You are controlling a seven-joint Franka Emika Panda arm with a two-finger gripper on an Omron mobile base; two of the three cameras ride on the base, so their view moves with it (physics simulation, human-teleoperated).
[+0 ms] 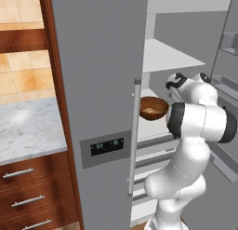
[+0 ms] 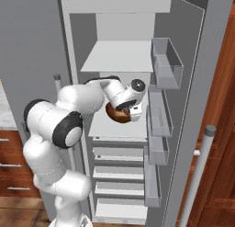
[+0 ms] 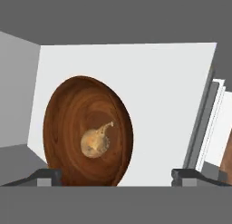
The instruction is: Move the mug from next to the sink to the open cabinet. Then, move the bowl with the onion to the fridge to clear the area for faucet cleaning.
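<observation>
Between the spread jaws of the gripper (image 3: 116, 175), a wooden bowl (image 3: 86, 132) sat ungrasped, toward the left tip, onion (image 3: 95, 143) inside (on a white fridge shelf (image 3: 163, 96)).

Glossy wooden bowl (image 3: 88, 132), matt white fridge shelf (image 3: 158, 96), marble counter (image 1: 28, 126)

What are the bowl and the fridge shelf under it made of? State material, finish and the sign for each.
Bowl: looks like wood, dark reddish brown with swirling grain rings, a slight sheen; it could be a printed texture, since the scene is rendered. Shelf: a flat, plain white panel with no grain or gloss, probably matte plastic or painted metal; the look leaves that open.
</observation>
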